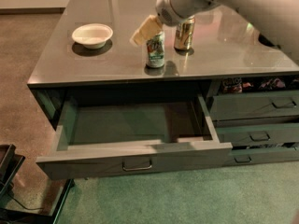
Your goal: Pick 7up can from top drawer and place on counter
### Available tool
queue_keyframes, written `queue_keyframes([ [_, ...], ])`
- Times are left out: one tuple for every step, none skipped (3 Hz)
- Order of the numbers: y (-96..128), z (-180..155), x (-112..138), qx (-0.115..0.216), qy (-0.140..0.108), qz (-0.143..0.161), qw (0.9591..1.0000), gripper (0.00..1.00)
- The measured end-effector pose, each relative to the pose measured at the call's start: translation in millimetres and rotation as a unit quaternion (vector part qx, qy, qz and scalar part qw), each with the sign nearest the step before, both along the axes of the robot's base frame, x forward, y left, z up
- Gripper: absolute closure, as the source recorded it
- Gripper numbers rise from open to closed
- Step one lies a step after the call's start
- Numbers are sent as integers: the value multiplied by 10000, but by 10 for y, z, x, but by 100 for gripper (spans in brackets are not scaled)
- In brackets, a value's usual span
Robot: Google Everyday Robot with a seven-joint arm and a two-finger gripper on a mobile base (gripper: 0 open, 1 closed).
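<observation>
Camera view: hand (pixel 144 31) by upright green-white 7up can (pixel 155 51).

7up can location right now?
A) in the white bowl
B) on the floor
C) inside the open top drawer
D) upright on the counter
D: the 7up can stands upright on the counter, just left of the gold can, with the gripper at its top. It is not in the open top drawer.
</observation>
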State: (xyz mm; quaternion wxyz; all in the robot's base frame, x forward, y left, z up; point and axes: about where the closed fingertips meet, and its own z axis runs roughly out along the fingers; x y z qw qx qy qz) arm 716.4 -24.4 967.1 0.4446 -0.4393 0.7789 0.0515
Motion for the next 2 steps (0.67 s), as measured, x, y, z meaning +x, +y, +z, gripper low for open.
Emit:
queue_keyframes([
  [84, 553, -64, -111, -592, 103, 9981, 0],
  [85, 578, -70, -115, -614, 105, 9980, 0],
])
